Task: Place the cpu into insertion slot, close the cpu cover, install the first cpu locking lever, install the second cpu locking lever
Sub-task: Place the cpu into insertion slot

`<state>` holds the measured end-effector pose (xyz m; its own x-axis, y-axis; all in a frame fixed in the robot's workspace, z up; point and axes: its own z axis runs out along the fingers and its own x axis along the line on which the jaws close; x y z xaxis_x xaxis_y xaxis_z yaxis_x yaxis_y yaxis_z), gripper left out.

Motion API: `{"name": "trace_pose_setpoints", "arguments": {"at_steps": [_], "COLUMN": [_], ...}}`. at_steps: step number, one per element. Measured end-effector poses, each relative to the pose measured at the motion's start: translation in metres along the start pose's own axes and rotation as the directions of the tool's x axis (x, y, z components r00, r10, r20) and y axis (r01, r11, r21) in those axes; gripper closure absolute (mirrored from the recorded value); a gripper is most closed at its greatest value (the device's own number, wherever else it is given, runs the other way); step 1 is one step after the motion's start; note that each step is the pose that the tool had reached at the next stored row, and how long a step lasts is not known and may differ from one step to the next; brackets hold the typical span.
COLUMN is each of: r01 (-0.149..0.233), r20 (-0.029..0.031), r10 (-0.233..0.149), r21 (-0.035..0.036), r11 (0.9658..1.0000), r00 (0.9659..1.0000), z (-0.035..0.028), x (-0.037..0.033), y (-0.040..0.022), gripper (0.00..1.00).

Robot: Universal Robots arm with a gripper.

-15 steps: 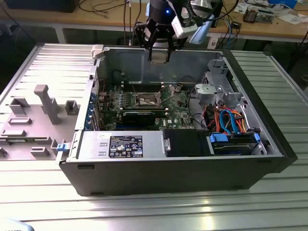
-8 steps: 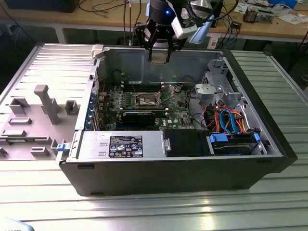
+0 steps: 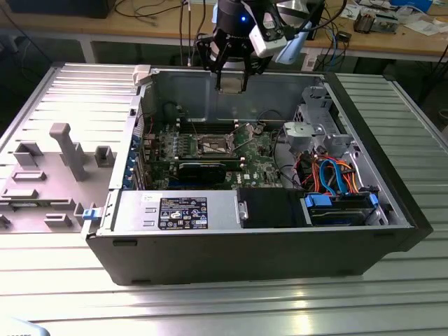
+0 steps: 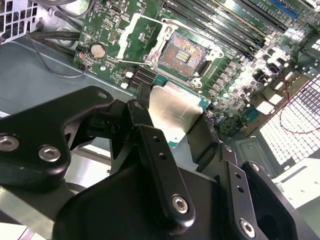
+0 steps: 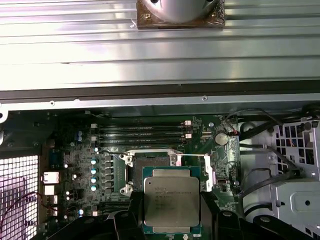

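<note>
Inside the big open grey metal computer case (image 3: 182, 98), the black claw (image 4: 176, 120) gripped the small flat silver square cpu (image 4: 174, 111) by two edges, high up and well apart from the dark-centred square insertion slot (image 4: 186, 54). I think it needed to go down flat, corners lined up, never pushed hard.

The claw (image 4: 172, 119) is matte black metal, built of flat linkage bars with rounded ends that are joined by silver screws (image 4: 180, 204) and pivot pins. Its fingers (image 4: 152, 142) are slim black bars dotted with small holes. In the exterior view the wrist (image 3: 225, 31) is a black cylinder with a glowing blue light (image 3: 243, 19). A pale grey camera block (image 3: 264, 38) and a light blue bracket (image 3: 292, 43) are mounted beside it.
</note>
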<state>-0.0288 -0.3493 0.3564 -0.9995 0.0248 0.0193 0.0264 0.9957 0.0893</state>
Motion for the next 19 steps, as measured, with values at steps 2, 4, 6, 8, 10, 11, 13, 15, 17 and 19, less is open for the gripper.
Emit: {"name": "trace_pose_setpoints", "arguments": {"at_steps": [2,4,6,8,10,11,13,15,17,19], "r01": [0.0,0.0,0.0,0.0,0.0,0.0,0.001,0.001,0.001,0.001], "r20": [0.0,0.0,0.0,0.0,0.0,-0.0001,-0.0001,-0.0001,-0.0001,-0.0001], "r10": [0.0,0.0,0.0,0.0,0.0,0.0,-0.001,-0.001,-0.001,-0.001], "r21": [0.0,-0.0001,0.0,-0.0001,0.0002,0.0003,0.0003,0.0002,0.0003,0.0003], "r11": [1.0,1.0,1.0,1.0,1.0,1.0,1.0,1.0,1.0,1.0], "r00": [1.0,1.0,1.0,1.0,1.0,1.0,1.0,1.0,1.0,1.0], "z": [0.0004,0.001,0.0015,0.0022,0.0028,0.0031,0.0035,0.004,0.0041,0.0043], "x": [0.0,0.0,0.0,0.0,0.0,-0.0001,-0.0001,-0.0001,-0.0001,-0.0001], "y": [0.0,-0.0001,-0.0001,-0.0002,-0.0003,-0.0003,-0.0004,-0.0004,-0.0004,-0.0004], "gripper": [0.46,0.46,0.46,0.46,0.46,0.46,0.46,0.46,0.46,0.46]}}
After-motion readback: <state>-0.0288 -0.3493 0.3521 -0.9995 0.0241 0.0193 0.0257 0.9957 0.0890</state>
